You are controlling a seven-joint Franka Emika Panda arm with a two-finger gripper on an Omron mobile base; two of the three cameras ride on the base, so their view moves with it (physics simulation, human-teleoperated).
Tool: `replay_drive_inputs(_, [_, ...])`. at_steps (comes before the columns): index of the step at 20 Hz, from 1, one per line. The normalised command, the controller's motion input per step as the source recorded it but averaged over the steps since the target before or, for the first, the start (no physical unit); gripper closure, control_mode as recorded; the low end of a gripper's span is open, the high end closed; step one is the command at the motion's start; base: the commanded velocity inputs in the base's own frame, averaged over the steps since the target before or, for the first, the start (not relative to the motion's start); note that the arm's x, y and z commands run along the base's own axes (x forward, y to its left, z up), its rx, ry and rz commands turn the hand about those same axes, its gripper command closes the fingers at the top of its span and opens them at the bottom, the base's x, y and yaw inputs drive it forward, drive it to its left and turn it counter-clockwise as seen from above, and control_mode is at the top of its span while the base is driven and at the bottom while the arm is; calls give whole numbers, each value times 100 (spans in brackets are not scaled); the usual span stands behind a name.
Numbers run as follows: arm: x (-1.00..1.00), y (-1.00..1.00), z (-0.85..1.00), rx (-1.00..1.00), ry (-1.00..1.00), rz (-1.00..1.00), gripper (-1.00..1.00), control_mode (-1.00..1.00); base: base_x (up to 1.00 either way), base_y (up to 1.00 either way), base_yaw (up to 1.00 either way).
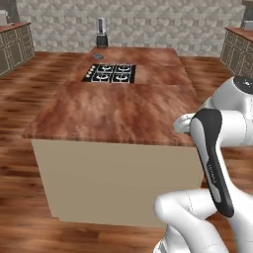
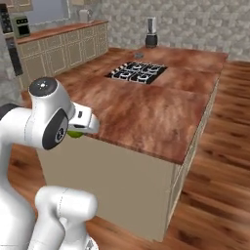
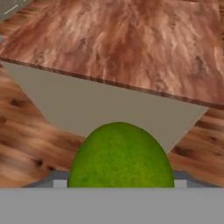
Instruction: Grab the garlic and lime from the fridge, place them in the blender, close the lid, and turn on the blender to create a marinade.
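The round green lime (image 3: 120, 156) sits right at the gripper in the hand view, apparently clamped between the fingers, though the tips themselves are hidden. It hangs off the near edge of the reddish-brown wooden island counter (image 1: 113, 111). The clear-jugged blender (image 1: 101, 33) on its black base stands at the counter's far end, beyond the black four-burner hob (image 1: 111, 73)

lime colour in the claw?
Mottled green round lime, yellowish toward the top; hand view shows it best.

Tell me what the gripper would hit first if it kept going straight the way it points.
Probably the island: its beige side panel fills the line just beyond the lime that the gripper holds, with the countertop edge above it. Depth is unclear, so the exact contact spot is a guess.
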Motion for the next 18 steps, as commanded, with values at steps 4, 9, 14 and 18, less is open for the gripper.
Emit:
replay_drive_inputs(4, [0, 0, 0, 0, 0, 0, 100, 100, 35, 100, 5])
replay_drive_inputs(9, [0, 0, 0, 0, 0, 0, 100, 100, 18, 100, 2])
replay_drive_inputs(14, [0, 0, 0, 0, 0, 0, 100, 100, 30, 100, 1])
replay_drive_inputs(18, [0, 0, 0, 0, 0, 0, 100, 100, 60, 100, 0])
